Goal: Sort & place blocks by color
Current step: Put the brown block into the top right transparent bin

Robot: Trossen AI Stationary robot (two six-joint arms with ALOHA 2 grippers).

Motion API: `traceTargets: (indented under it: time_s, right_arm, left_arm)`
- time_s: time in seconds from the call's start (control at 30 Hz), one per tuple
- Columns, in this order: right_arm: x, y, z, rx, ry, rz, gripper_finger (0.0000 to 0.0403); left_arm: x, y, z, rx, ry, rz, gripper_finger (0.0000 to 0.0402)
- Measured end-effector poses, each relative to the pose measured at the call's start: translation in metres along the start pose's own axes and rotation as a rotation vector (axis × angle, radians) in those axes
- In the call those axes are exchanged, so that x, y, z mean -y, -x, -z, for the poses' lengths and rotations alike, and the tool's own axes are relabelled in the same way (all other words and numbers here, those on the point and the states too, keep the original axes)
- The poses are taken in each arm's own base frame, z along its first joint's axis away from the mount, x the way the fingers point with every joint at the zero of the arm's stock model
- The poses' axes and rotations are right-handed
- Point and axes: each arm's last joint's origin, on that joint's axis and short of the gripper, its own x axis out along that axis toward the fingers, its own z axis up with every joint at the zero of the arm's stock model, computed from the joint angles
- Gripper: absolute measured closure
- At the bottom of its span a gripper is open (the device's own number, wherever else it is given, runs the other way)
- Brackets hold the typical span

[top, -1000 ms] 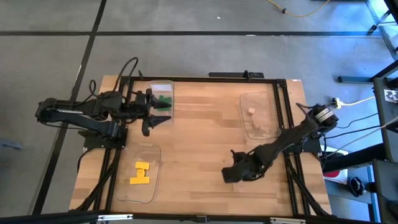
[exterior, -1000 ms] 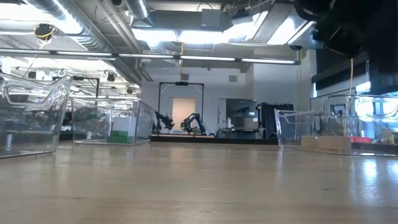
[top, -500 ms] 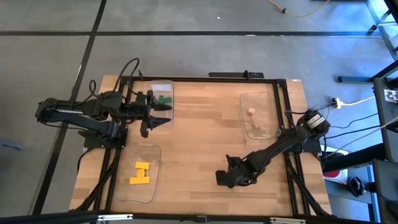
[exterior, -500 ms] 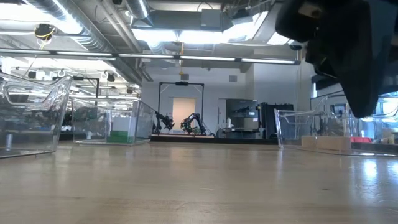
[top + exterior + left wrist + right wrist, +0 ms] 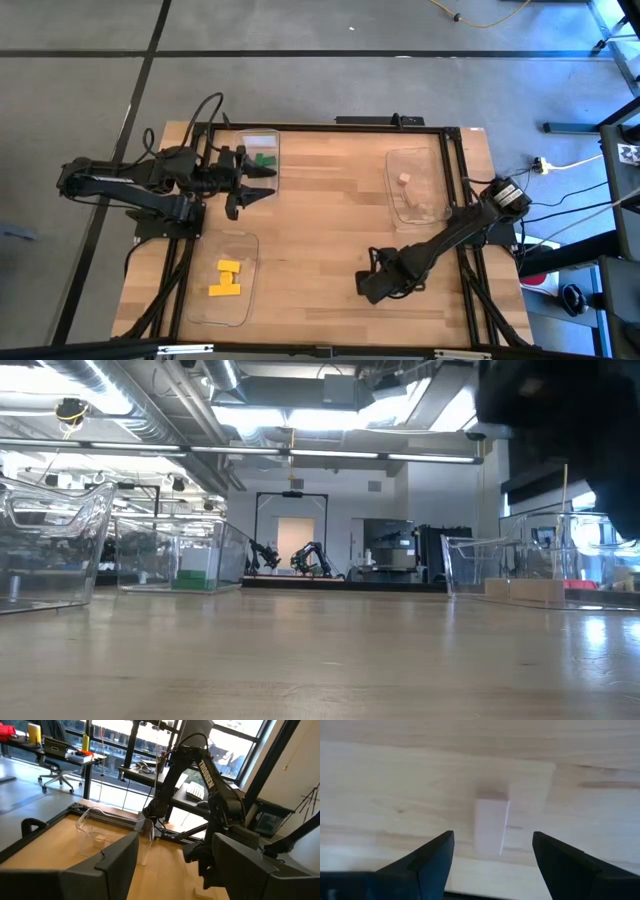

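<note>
A pale tan wooden block [image 5: 491, 826] lies on the table top, straight below my right gripper [image 5: 492, 865]. That gripper points down with its fingers open, one on either side of the block and above it, touching nothing. In the high view my right gripper [image 5: 373, 286] hides this block. Green blocks [image 5: 264, 159] lie in the far left clear tray [image 5: 258, 138]. Yellow blocks [image 5: 227, 278] lie in the near left tray [image 5: 246, 240], and a tan cube [image 5: 404, 179] lies in the far right tray [image 5: 418, 158]. My left gripper [image 5: 265, 184] hangs level and open beside the green tray.
A black frame [image 5: 330, 125] runs round the table top. The wood between the trays is bare but for the block below my right gripper. The left wrist view looks across at the right arm [image 5: 210, 785] and the far right tray [image 5: 95, 832].
My right gripper has gone a little toward the table's near edge and down, rolling at the wrist, and its fingers have stayed open. The blocks and trays lie as before.
</note>
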Motion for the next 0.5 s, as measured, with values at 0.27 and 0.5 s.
traceTargets:
  time_s: [0.27,0.5]
  right_arm:
    - [0.005,-0.014,-0.001,0.038,-0.046,-0.017,0.0130]
    - [-0.006,-0.040,0.002,0.023,-0.043,-0.055,0.0130]
  left_arm:
    - [0.000,0.000,0.000,-0.001,0.016,0.000,0.0156]
    - [0.000,0.000,0.001,-0.007,0.015,-0.002,0.0156]
